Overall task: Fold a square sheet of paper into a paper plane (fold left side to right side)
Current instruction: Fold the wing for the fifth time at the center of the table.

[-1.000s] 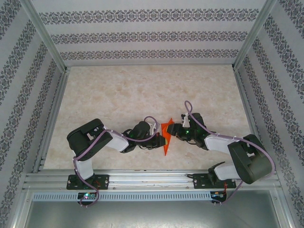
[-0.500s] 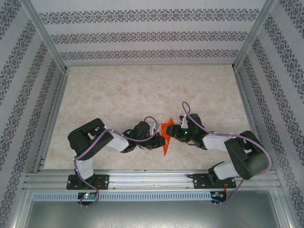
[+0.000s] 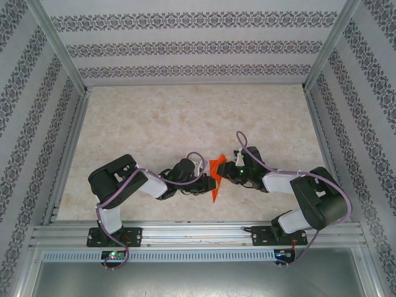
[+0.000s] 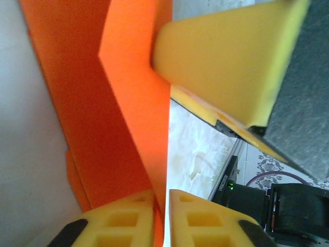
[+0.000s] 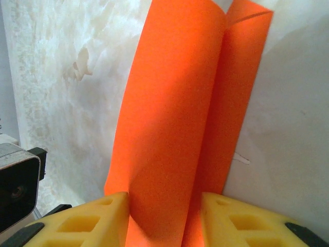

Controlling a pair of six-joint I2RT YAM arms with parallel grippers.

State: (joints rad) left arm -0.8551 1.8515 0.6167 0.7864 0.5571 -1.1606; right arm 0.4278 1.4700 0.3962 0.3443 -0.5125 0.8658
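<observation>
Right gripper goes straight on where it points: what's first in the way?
The orange paper, already standing between the right gripper's open fingers. Just behind it is probably the left gripper; depth unclear.

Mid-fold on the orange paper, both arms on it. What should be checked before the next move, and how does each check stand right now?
1. Thin bright orange-red paper sheet sits between both arms: ok.
2. Left jaws closed on the paper's edge: ok.
3. Right jaws stand apart, astride the paper's fold: ok.
4. Fold pressed into a sharp crease: not ok; it is rounded in the right wrist view.
5. Paper layers lined up edge to edge: cannot tell.
</observation>
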